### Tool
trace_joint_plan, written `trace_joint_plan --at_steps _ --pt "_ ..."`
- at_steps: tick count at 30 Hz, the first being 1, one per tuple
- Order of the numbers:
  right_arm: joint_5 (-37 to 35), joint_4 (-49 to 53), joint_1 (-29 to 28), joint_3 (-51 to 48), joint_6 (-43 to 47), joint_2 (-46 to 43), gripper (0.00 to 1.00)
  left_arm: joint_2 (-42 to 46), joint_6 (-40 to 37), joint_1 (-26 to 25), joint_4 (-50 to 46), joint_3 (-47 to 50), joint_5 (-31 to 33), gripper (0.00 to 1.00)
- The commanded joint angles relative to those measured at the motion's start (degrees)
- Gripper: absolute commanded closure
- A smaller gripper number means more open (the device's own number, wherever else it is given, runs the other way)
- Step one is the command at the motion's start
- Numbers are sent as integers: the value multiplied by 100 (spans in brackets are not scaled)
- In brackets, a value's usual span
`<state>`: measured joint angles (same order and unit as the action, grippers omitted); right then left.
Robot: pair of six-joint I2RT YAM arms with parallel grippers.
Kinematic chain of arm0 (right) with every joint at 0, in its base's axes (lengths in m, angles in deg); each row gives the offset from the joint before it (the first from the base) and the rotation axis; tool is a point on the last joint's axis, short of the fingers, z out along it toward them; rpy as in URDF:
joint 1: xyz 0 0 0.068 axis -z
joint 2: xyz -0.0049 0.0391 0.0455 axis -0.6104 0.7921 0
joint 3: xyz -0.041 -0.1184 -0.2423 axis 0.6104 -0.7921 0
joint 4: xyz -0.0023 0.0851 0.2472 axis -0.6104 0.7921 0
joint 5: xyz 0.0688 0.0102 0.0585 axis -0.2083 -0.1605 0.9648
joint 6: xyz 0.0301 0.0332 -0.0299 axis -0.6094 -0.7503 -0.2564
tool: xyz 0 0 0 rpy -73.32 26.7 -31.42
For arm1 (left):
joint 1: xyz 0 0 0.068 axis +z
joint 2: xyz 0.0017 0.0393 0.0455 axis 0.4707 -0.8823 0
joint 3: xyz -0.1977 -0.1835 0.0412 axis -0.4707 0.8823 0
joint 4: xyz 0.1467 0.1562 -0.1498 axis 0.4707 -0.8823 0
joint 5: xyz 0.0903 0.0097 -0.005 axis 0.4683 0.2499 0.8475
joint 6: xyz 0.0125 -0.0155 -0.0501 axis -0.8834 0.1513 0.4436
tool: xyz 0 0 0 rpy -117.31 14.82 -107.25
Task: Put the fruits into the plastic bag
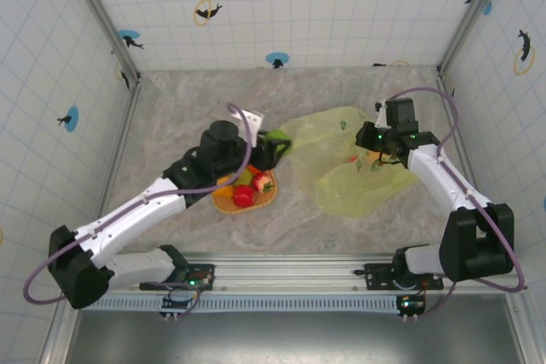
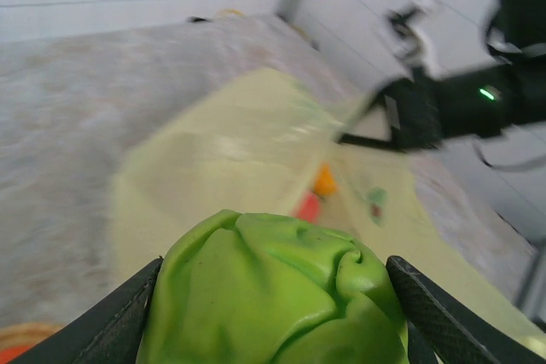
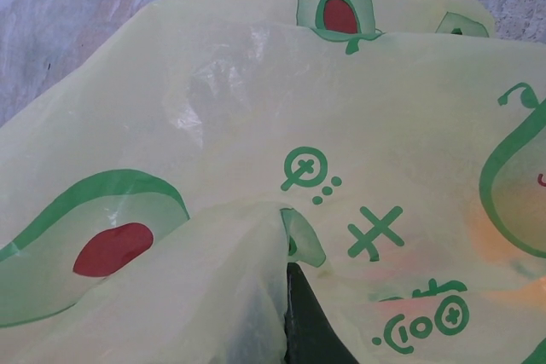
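Gripping a wrinkled green fruit [image 2: 273, 296] between its fingers [image 2: 119, 321], the left claw [image 1: 275, 142] hangs over the bench [image 1: 171, 108], with the plastic bag [image 1: 341, 159] lying just beside it at its 3 o'clock. The right claw [image 1: 374, 149] is clenched on the bag's raised edge at the bag's 2 o'clock side. Red fruits [image 1: 245, 196] sit on the orange plate [image 1: 223, 205] at the left claw's 7 o'clock, and an orange fruit [image 2: 324, 181] shows through the bag's film.

Top external looking down from above-behind arm bases [image 1: 192, 279], covering whole table [image 1: 171, 117]. Left wrist looking low across table toward plastic bag [image 2: 256, 151], green fruit [image 2: 273, 296] sitting right before lens. Right wrist facing bag very close. All 3 sharing bag.
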<state>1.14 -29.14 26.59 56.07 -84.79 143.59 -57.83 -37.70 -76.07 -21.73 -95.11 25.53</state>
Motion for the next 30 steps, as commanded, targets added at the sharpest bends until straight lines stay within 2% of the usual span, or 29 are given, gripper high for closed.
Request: trace_joint_plan --at_steps 1,5,11,14,18,23,30 --pt "126 -97 -35 98 11 64 100 -466 -739 -464 308 37 -249 50" --pt "236 -18 -49 168 35 81 100 -1257 -989 -760 190 -158 91 50" --pt "387 225 -44 249 261 38 100 -2357 -1037 -782 382 -792 1034 52" --pt "434 471 -49 341 460 29 100 -2763 -1142 -782 599 -1001 1122 51" --pt "630 699 -34 459 601 20 100 -3226 -1211 -782 1022 -1153 1055 51" --pt "1459 436 55 397 351 -15 100 -3592 -1215 -782 1924 -1057 1127 47" --pt "2115 -161 114 85 -184 -83 100 -4168 -1070 -775 3272 -1026 1815 46"
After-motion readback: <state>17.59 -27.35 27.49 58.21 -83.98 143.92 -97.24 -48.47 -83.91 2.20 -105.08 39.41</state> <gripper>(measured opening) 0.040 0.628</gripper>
